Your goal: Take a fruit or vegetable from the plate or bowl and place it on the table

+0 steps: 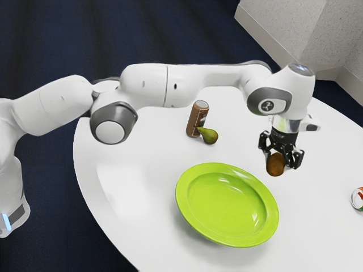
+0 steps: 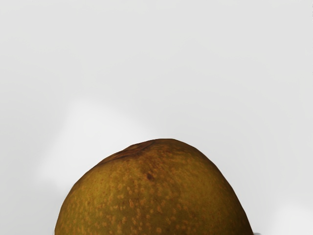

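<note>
While clasping the rounded brown fruit in the black two-finger gripper, appears at placing stage; requires lowering onto the round white table, then release.

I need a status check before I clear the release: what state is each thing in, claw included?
Claw: shut on the brown fruit.
Brown fruit: held, off the plate, apparently above the table.
Green plate: right side up, empty.
Brown can: standing upright.
Pear: lying on its side by the brown can.
Item at the exterior view's right edge: partly cut off, cannot tell how it rests.
</note>
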Motion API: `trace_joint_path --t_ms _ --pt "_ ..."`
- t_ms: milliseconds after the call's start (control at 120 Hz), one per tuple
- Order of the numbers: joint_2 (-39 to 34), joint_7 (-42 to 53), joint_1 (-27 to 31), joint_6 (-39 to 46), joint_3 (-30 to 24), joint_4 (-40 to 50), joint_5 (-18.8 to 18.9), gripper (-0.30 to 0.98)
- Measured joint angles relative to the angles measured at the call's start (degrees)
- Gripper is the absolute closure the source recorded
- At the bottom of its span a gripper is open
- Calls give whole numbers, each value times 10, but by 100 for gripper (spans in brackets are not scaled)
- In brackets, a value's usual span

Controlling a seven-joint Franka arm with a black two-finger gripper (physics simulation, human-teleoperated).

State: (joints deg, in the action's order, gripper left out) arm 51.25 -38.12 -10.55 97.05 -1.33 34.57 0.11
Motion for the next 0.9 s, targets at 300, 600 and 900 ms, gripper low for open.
trace_joint_path --t_ms 300,600,900 --pt "16 48 -4 52 -1 -11 3 11" --pt "-45 80 -5 55 -3 37 4 1" --pt "-530 144 27 39 58 571 17 0"
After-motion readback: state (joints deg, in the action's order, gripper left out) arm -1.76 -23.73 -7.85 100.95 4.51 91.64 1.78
